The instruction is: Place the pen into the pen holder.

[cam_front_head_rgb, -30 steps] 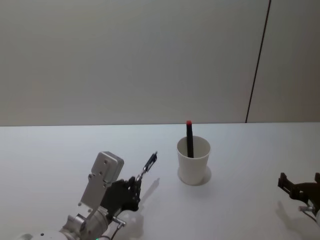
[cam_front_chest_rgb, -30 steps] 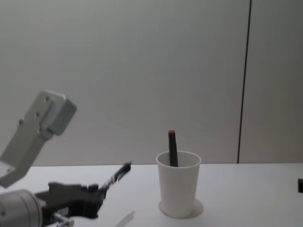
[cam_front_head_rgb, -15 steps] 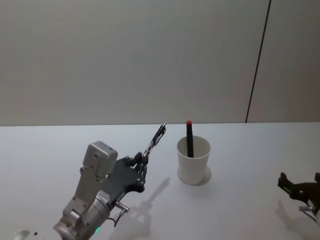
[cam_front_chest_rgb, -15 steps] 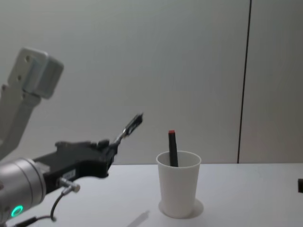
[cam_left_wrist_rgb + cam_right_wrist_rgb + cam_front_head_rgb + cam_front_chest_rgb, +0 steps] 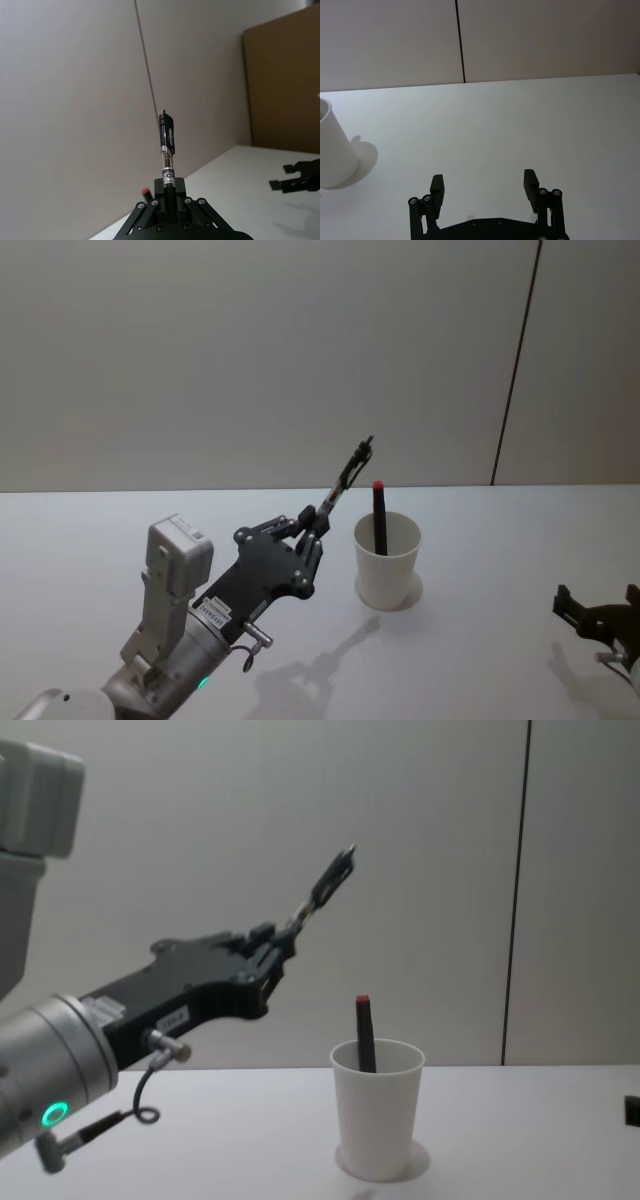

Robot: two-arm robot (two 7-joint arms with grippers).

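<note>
My left gripper (image 5: 313, 522) (image 5: 283, 942) (image 5: 169, 189) is shut on a slim black and clear pen (image 5: 347, 476) (image 5: 322, 893) (image 5: 167, 145), which points up and toward the cup. It hangs in the air, left of the pen holder and higher than its rim. The pen holder is a plain white paper cup (image 5: 387, 563) (image 5: 376, 1120) (image 5: 335, 150) standing on the table. A dark pen with a red cap (image 5: 379, 515) (image 5: 365, 1033) (image 5: 146, 191) stands inside it. My right gripper (image 5: 484, 184) (image 5: 597, 608) rests open low at the right, empty.
The white table (image 5: 480, 540) (image 5: 520, 125) spreads around the cup. A pale wall with a dark vertical seam (image 5: 515, 370) (image 5: 515, 890) stands behind. A brown panel (image 5: 285, 80) shows in the left wrist view.
My left arm has risen and swung right toward the cup, carrying the pen from near the table up above rim height. The right gripper has stayed put.
</note>
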